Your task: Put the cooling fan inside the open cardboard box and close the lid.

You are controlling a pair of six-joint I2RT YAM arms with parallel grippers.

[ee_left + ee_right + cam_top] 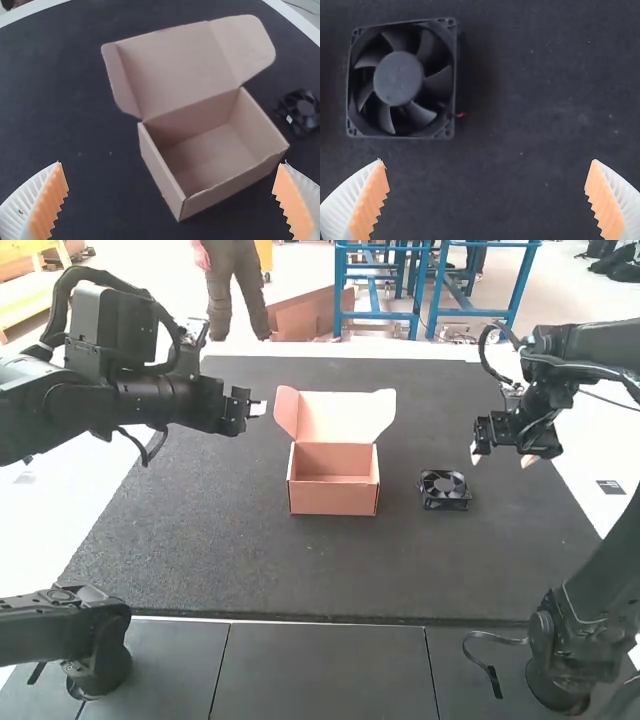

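No text, number or sign can be read. The cooling fan (pixel 299 111) has a small pale patch on its side edge, perhaps a sticker, too small to make out. Right of the fan, a dark tag (pixel 610 486) lies on the tabletop (pixel 585 470), and its marks are illegible.

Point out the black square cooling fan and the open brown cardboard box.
Black square cooling fan (pixel 399 79): right wrist view, centre hub.
Open brown cardboard box (pixel 230 185): left wrist view, outer wall.
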